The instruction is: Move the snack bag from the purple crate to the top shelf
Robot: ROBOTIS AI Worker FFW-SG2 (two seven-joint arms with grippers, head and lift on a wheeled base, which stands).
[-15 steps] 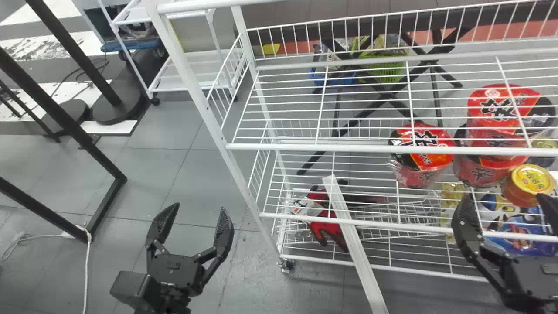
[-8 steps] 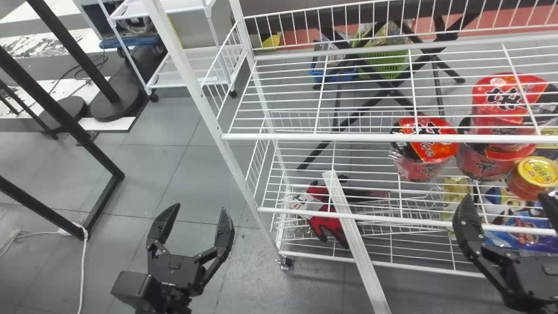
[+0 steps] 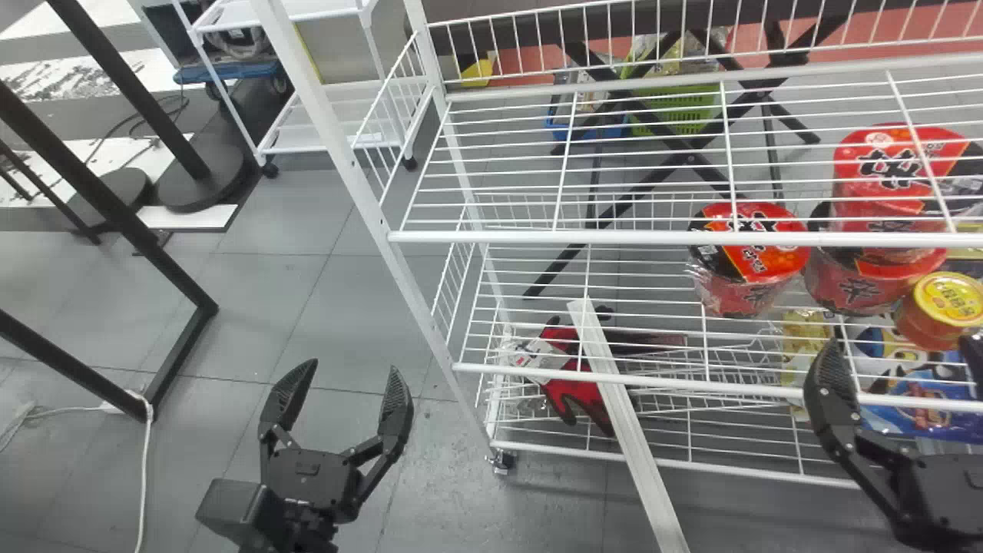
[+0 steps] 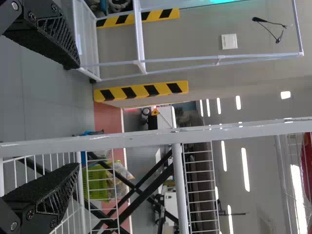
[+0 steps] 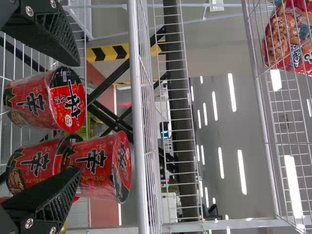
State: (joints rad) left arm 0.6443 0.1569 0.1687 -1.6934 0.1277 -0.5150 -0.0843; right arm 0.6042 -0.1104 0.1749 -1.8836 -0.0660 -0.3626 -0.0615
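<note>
The snack bag (image 5: 287, 41), likely the task's, lies on the top shelf (image 5: 261, 107), well above the wide-spread, empty right gripper (image 5: 79, 117), seemingly nearer than the equally wide left gripper (image 3: 353, 365), its long axis unclear

room: between wire shelves (image 3: 537, 373), left of red noodle cups (image 3: 737, 296) | in the way: white post (image 3: 344, 153), upper front rail (image 3: 499, 237)

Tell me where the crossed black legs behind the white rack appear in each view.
Head view: crossed black legs, upper middle, behind the white rack.
Left wrist view: legs seen past the wires, near the green basket.
Right wrist view: legs near the red noodle cups.
Shared landmark: the white rack.
</note>
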